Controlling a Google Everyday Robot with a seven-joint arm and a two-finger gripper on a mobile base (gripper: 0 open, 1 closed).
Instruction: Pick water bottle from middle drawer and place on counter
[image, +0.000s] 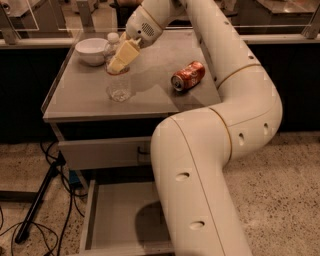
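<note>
The water bottle (119, 89) stands upright on the counter (150, 97) near its left side, with its white cap (114, 37) showing above the gripper. My gripper (121, 57) is at the bottle's upper body, opening, and hides its middle. The middle drawer (120, 215) is pulled open below the cabinet, and its grey floor is bare with the arm's shadow on it.
An orange-red soda can (188, 75) lies on its side at the counter's right. A white bowl (92, 50) sits at the back left, close to the bottle. A closed drawer front (100, 152) is above the open drawer. Cables and a black stand leg (37, 200) lie on the floor at left.
</note>
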